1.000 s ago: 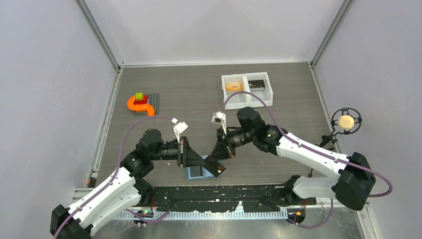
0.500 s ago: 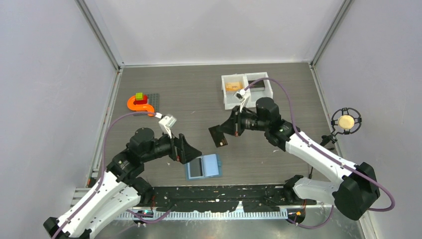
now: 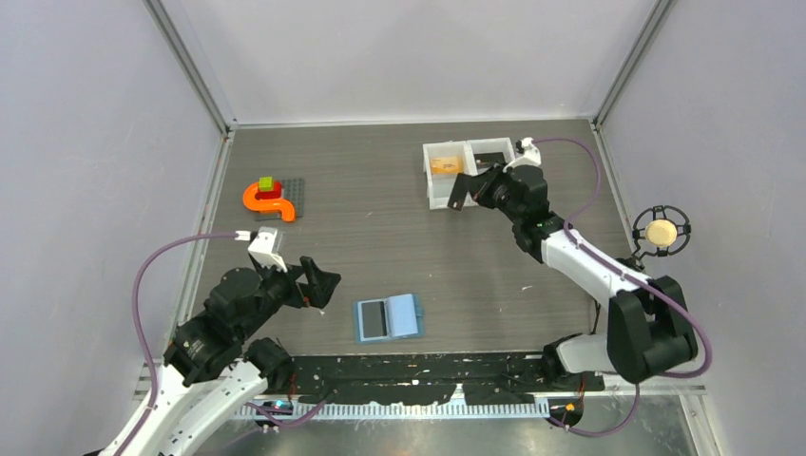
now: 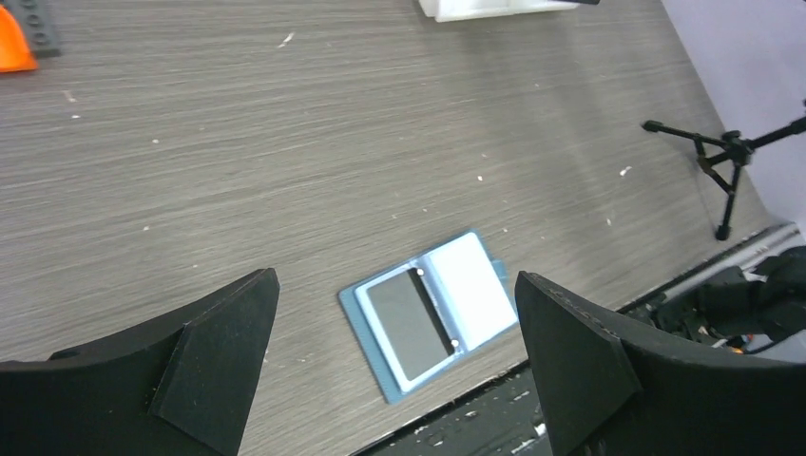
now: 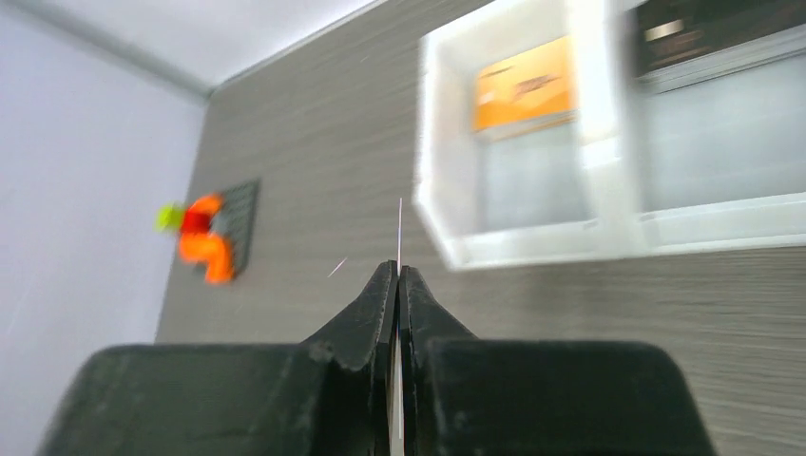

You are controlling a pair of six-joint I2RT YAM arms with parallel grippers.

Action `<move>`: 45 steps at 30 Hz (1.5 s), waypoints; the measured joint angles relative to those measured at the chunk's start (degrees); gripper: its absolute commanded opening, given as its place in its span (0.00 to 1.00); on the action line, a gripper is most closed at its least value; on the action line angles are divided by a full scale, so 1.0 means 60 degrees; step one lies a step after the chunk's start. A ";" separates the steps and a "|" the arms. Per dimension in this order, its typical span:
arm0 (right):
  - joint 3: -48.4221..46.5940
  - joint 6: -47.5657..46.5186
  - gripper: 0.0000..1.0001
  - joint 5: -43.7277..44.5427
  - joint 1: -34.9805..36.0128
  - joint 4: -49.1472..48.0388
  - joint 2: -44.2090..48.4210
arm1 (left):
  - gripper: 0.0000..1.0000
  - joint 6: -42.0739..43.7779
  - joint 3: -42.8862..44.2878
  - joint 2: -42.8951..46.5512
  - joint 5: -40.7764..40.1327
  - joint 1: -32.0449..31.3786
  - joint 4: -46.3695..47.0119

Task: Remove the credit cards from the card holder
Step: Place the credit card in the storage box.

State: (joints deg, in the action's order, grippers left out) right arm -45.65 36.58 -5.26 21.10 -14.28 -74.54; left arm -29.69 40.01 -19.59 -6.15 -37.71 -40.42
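Grey wood-look table [image 3: 380,218] with pale walls all round. Near the front edge, between the two arms: the card holder [image 3: 388,317], lying open and flat, one half dark and shiny, the other half pale blue. Card left inside the dark half or not: hard to tell.

Far back on the right: a white tray [image 3: 442,200] with two boxes. Orange card [image 5: 526,83] in the left box, black card [image 5: 722,24] in the right box. Right gripper [image 5: 397,277] pinched tight on the held card [image 3: 460,195], dark and thin, up at the front of the tray, not yet laid down. Left gripper [image 3: 318,283] spread wide, holding nothing, up in the air a little left of the card holder and apart from it.

Probably very light, thin and stiff, with just a little bend. Smooth and slippy too, so easy to drop from a weak pinch. Best pinched flat on both faces near a short edge. Hard to lift off a flat table, so better pulled from a pocket by any corner sticking out. Card holder likely soft and floppy, apt to slide or fold shut when tugged, so worth pressing down on the free half with the other gripper.

Small marks on the orange card, too blurry to read. No name or brand readable on the card holder, the held card or the black card.
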 measured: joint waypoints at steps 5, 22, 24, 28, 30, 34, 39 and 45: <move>-0.0386 0.0747 0.05 0.2014 -0.0616 -0.0495 -0.1169 | 1.00 0.0229 0.0018 0.0117 -0.0412 0.0000 -0.0550; -0.2776 0.2892 0.05 0.5767 -0.1228 -0.1140 -0.4779 | 1.00 0.0550 -0.0004 -0.0087 -0.0412 0.0000 -0.0889; -0.2932 0.3049 0.05 0.5996 -0.1228 -0.1140 -0.4972 | 1.00 0.0561 -0.0004 -0.0087 -0.0393 0.0000 -0.0889; -0.3257 0.3381 0.05 0.6298 -0.1228 -0.1155 -0.5435 | 1.00 0.0568 -0.0004 -0.0087 -0.0368 0.0000 -0.0892; -0.3348 0.3548 0.05 0.6371 -0.1228 -0.1151 -0.5654 | 1.00 0.0568 -0.0004 -0.0087 -0.0368 0.0000 -0.0892; -0.3461 0.3894 0.09 0.6419 -0.1228 -0.1147 -0.6043 | 1.00 0.0572 -0.0004 -0.0087 -0.0353 0.0000 -0.0892; -0.3606 0.4149 0.10 0.6466 -0.1224 -0.1096 -0.6291 | 1.00 0.0572 -0.0004 -0.0087 -0.0291 0.0000 -0.0892; -0.3934 0.4375 0.12 0.6619 -0.1224 -0.1045 -0.6419 | 1.00 0.0572 -0.0004 -0.0087 -0.0288 0.0000 -0.0892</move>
State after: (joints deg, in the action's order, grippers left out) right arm -69.25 62.83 34.46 13.76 -20.56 -113.06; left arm -26.26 39.99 -20.12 -7.88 -37.71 -45.78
